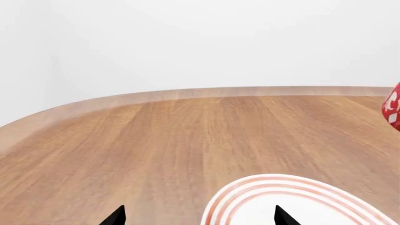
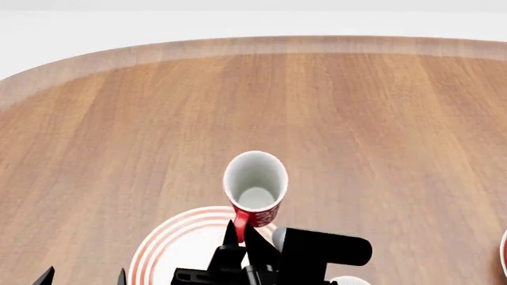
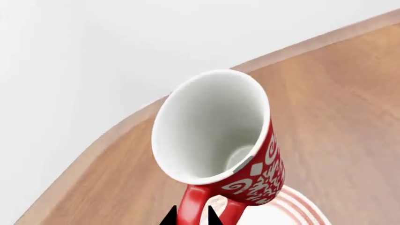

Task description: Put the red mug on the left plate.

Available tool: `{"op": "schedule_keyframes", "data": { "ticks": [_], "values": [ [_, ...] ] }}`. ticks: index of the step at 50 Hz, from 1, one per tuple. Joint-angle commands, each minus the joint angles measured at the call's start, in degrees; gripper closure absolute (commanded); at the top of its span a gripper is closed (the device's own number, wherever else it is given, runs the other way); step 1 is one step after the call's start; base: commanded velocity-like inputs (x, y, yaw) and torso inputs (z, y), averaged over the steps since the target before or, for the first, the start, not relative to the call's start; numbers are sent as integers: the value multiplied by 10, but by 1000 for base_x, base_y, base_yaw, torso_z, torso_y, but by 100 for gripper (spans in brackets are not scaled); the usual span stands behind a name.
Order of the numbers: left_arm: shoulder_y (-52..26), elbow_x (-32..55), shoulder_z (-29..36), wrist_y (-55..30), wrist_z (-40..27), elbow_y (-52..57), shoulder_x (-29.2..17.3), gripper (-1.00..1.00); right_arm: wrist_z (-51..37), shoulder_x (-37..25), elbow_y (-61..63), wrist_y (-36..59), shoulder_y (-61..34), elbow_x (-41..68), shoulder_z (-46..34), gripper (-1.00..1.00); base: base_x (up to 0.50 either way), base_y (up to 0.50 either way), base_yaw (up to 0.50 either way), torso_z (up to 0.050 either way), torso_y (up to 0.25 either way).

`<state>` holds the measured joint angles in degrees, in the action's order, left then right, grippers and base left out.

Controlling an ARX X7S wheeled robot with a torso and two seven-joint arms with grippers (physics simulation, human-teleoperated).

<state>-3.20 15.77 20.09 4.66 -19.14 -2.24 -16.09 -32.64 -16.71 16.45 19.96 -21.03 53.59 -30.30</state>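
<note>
The red mug [image 2: 255, 189], red with white scrollwork and white inside, hangs by its handle in my right gripper [image 2: 242, 233], above the far edge of the left plate [image 2: 178, 240]. In the right wrist view the two black fingertips close on the red loop handle [image 3: 192, 208] of the mug [image 3: 216, 129], with the plate's red rings [image 3: 293, 206] below. My left gripper [image 1: 200, 216] is open and empty, its tips to the left of the plate. A sliver of the mug [image 1: 392, 107] shows at that view's edge. The left gripper's tips [image 2: 83, 278] show at the head view's lower left.
The wooden table [image 2: 357, 119] has a rounded far edge against a white wall. A sliver of the second red-ringed plate [image 2: 504, 255] shows at the right edge of the head view.
</note>
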Motion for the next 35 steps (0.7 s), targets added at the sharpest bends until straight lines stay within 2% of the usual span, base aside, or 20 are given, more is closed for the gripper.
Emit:
{"op": "schedule_keyframes", "data": {
  "ticks": [1,35],
  "values": [
    [-1,1,2,1,-1,-2,-1,-100,54,-13,-40,-1,-2,-17,-20,100,0,0,0,0,0],
    [-3,5,7,2,-7,-2,-5,-100,191,-4,-164,-5,-37,-42,-79,100,0,0,0,0,0]
  ]
}}
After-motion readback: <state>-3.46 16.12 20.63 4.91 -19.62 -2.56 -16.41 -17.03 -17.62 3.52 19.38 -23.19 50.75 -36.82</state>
